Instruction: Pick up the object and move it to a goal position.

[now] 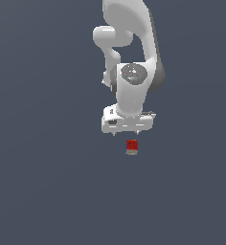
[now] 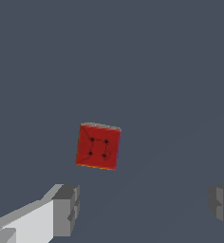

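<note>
Glossy white rounded arm (image 1: 129,28), grey joint cap, grey-padded gripper (image 2: 144,206)

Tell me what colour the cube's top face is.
Red, with small dark dots joined by thin lines. The cube shows it best in the wrist view.

No readable words, numbers or brand names appear in either view. The only marking is on the red top face of the cube (image 2: 98,152): four dark dots joined by thin dark lines in a rough square. The exterior view shows that face (image 1: 131,144) too small to make out.
</note>
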You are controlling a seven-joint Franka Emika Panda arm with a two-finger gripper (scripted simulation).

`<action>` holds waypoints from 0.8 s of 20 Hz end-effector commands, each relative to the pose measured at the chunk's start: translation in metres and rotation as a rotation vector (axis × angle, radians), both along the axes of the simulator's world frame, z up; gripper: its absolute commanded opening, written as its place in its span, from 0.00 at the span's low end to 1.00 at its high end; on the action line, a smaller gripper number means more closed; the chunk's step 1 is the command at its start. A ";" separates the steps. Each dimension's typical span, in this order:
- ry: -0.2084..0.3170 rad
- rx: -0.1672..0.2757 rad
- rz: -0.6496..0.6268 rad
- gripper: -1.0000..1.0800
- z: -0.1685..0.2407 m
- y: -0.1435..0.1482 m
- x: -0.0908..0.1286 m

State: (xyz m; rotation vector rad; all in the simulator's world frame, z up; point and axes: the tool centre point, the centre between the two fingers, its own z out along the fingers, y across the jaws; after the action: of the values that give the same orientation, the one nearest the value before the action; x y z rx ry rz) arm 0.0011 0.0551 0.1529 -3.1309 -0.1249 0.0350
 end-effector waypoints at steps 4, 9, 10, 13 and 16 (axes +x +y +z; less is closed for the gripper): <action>0.000 0.000 0.026 0.96 -0.002 0.001 0.000; -0.001 -0.002 0.088 0.96 -0.005 0.002 0.001; -0.001 -0.002 0.104 0.96 -0.006 0.002 0.001; -0.001 -0.003 0.161 0.96 -0.009 0.004 0.001; -0.001 -0.004 0.230 0.96 -0.013 0.005 0.002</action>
State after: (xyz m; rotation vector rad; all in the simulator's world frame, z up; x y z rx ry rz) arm 0.0024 0.0596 0.1422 -3.1092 -0.4302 0.0341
